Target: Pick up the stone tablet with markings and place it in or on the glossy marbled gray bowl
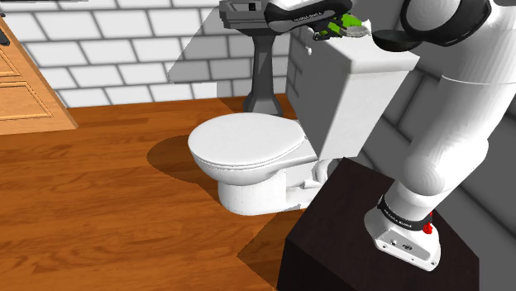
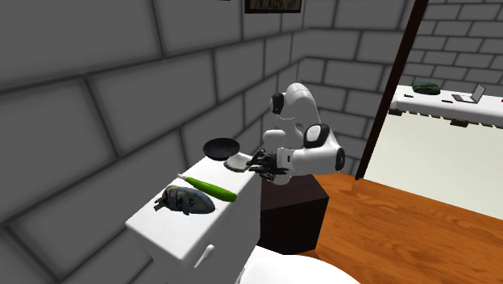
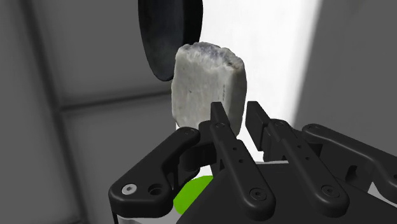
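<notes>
Tablet (image 3: pixel 207 86) lies on the toilet tank lid (image 2: pixel 173 230), mid-frame in the second exterior view, just beside the dark bowl (image 2: pixel 221 148). Pincer (image 3: pixel 237 113) sits at its near end; I can't tell if it's gripping. My read: stiff, heavyish, rough (decent friction). Take it across that near end.

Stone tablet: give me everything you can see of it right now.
The stone tablet is a pale grey-white slab, roughly rectangular with rounded corners and a rough, chalky-looking face. Its far edge is darker, bluish-grey. No markings can be made out. It lies flat on the white toilet tank lid, close beside the dark bowl, not in it. The gripper is at its near end; whether it touches the slab can't be told.
</notes>
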Motion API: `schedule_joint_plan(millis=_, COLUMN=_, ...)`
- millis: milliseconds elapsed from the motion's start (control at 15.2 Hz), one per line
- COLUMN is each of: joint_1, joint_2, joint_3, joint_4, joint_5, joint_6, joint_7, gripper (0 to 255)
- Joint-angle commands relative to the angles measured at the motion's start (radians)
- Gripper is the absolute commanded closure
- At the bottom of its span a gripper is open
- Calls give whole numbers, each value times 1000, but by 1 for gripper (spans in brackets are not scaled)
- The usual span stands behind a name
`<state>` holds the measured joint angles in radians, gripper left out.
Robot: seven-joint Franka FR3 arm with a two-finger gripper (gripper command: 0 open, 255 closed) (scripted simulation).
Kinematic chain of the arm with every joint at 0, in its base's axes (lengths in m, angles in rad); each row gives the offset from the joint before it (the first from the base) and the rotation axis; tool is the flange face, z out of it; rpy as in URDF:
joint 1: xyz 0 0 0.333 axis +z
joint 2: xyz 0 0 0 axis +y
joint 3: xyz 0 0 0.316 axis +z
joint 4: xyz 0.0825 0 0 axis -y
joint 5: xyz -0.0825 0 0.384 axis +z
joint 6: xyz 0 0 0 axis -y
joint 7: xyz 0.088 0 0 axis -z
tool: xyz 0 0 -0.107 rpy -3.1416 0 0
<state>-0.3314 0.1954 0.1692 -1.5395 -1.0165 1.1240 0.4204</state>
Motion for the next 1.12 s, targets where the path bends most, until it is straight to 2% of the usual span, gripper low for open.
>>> schedule_joint_plan(millis=0, joint_1=2, joint_2=0, joint_3=0, joint_4=24, joint_5=-9, joint_6=-14, joint_7=-22, gripper=255)
schedule_joint_plan(millis=924, joint_1=26, joint_2=34, joint_3=-2, joint_4=231, joint_5=-92, joint_6=-116, joint_7=-183, gripper=255)
schedule_joint_plan(millis=990, joint_1=27, joint_2=35, joint_3=-2, joint_4=233, joint_5=-93, joint_6=-117, joint_7=-184, gripper=255)
schedule_joint_plan(millis=1056, joint_1=11, joint_2=-8, joint_3=-7, joint_4=176, joint_5=-83, joint_6=-95, joint_7=-180, gripper=255)
